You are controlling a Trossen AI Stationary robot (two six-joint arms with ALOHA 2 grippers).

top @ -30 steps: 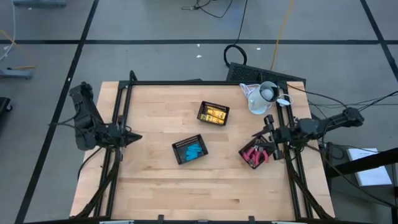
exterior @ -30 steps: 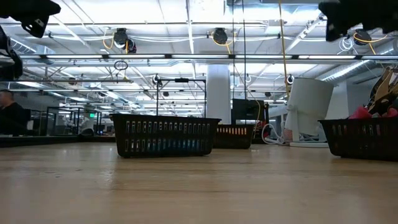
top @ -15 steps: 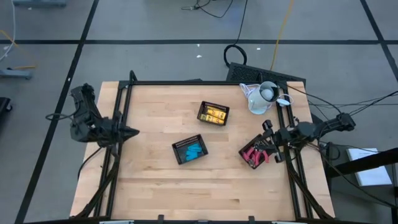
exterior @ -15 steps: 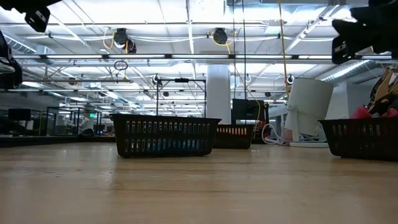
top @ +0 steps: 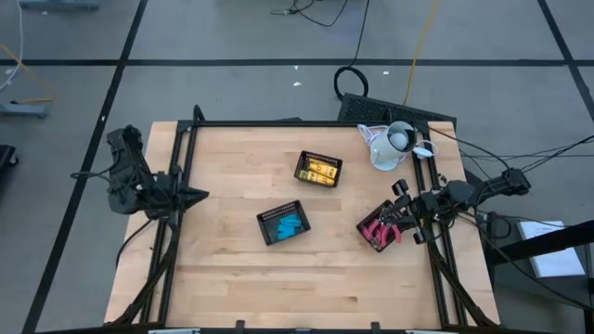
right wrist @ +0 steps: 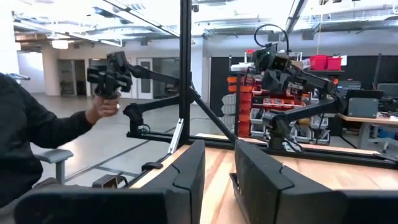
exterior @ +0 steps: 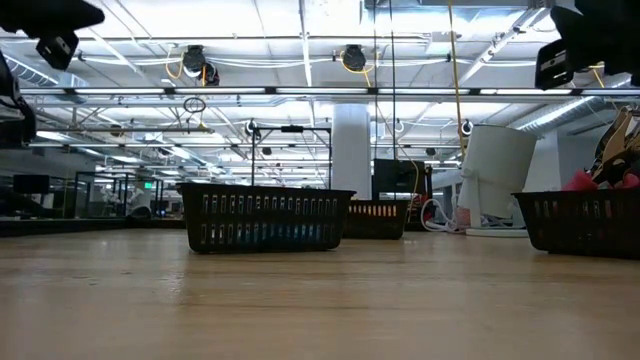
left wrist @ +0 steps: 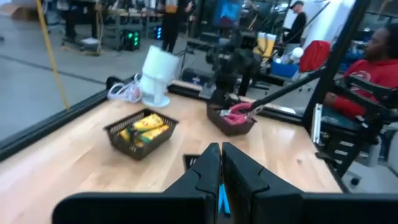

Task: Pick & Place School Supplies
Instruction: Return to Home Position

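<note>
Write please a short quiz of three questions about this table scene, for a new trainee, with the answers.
1. True or false: all three mesh trays on the table hold supplies.
2. The tray nearest the right gripper holds: A. yellow blocks; B. blue pieces; C. red-handled scissors.
3. Fill in: seen from above, the left gripper is at the table's ___ edge.
Key: 1 true; 2 C; 3 left.

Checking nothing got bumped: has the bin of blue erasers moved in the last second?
No. The blue-eraser bin keeps its spot and angle relative to the yellow-box bin.
</note>
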